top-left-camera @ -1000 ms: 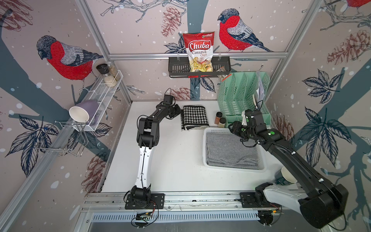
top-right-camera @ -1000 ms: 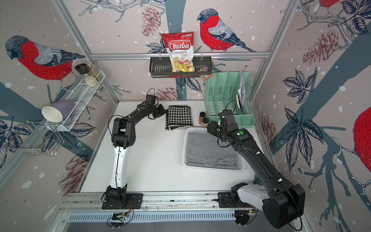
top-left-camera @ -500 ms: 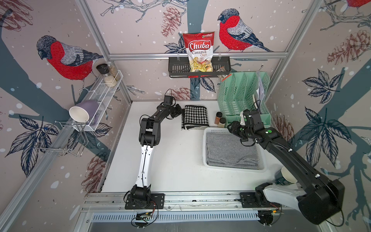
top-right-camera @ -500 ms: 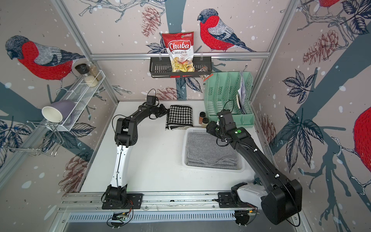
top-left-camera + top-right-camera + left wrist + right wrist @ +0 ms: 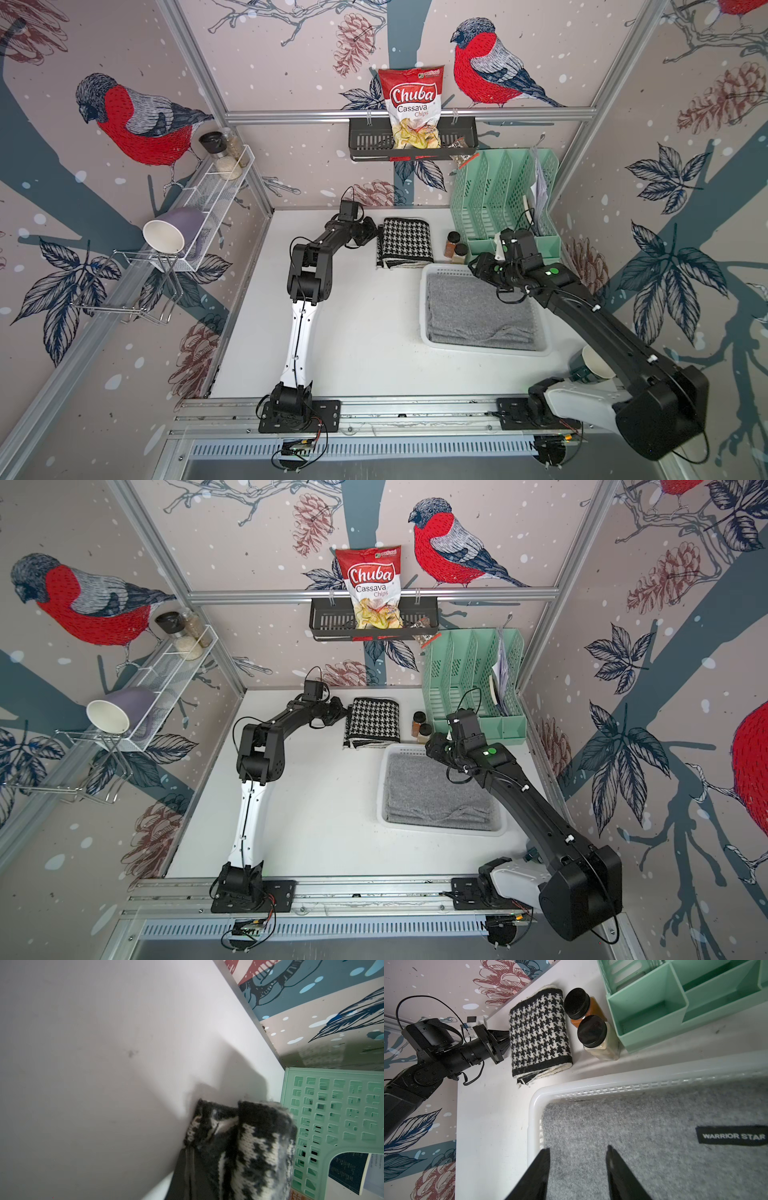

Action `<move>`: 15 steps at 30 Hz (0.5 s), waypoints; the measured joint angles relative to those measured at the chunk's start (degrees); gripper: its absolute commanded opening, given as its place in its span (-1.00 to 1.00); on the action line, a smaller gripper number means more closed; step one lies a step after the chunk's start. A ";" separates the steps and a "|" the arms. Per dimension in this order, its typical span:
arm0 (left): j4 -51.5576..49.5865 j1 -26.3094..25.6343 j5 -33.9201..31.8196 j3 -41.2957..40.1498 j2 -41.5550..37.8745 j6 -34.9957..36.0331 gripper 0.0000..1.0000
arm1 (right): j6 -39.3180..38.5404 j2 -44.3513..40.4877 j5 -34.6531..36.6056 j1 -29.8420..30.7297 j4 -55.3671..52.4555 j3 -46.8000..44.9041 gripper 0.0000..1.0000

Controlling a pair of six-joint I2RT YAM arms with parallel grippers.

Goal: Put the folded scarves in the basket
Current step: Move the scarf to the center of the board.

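Left claw point(image 5: 371, 233) is pinched shut on the side edge of the folded black-and-white houndstooth knit scarf point(image 5: 405, 243). The scarf lies on the white table point(image 5: 365, 332) at the claw's 3 o'clock (long axis 12-to-6). The shallow white perforated plastic basket point(image 5: 430, 291) sits at the scarf's 4 o'clock. The right claw point(image 5: 578, 1148) hovers over it, half-open and empty.

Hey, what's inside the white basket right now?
A folded grey cloth with a black WARRIOR STAR label lies in the white basket, covering its floor. Anything beneath it is hidden. The houndstooth scarf lies outside.
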 measured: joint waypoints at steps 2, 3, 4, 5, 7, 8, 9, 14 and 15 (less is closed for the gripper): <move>0.15 0.00 -0.90 -1.79 -1.20 -0.15 -1.00 | 0.00 0.00 -0.02 0.00 0.00 0.04 -0.02; 0.52 0.09 -1.60 -3.56 -2.34 -0.61 -1.00 | 0.00 0.00 -0.02 0.00 0.00 0.04 -0.02; 0.68 0.20 -2.29 -5.14 -3.39 -1.01 -1.00 | 0.00 0.00 -0.04 0.00 0.00 0.04 -0.02; 0.50 0.39 -3.08 -6.99 -4.66 -1.11 -1.00 | 0.00 0.00 -0.15 0.00 0.00 0.04 -0.02; 1.33 0.90 -4.66 -11.32 -7.41 -1.60 -1.00 | 0.00 0.00 -0.42 0.00 0.00 0.04 -0.02; 1.77 1.22 -5.62 -14.08 -9.18 -2.43 -1.00 | 0.00 0.00 -0.42 0.00 0.00 0.04 -0.02; 2.78 1.57 -6.58 -16.72 -10.75 -3.02 -1.00 | 0.00 0.00 -0.44 0.09 0.00 0.04 -0.02; 6.45 2.89 -10.67 -29.20 -18.45 -6.16 -1.00 | -0.02 0.57 -0.87 0.57 0.02 0.04 -0.03; 6.97 2.97 -11.54 -31.63 -20.00 -6.40 -1.00 | -0.02 0.70 -0.98 0.79 -0.02 0.04 -0.03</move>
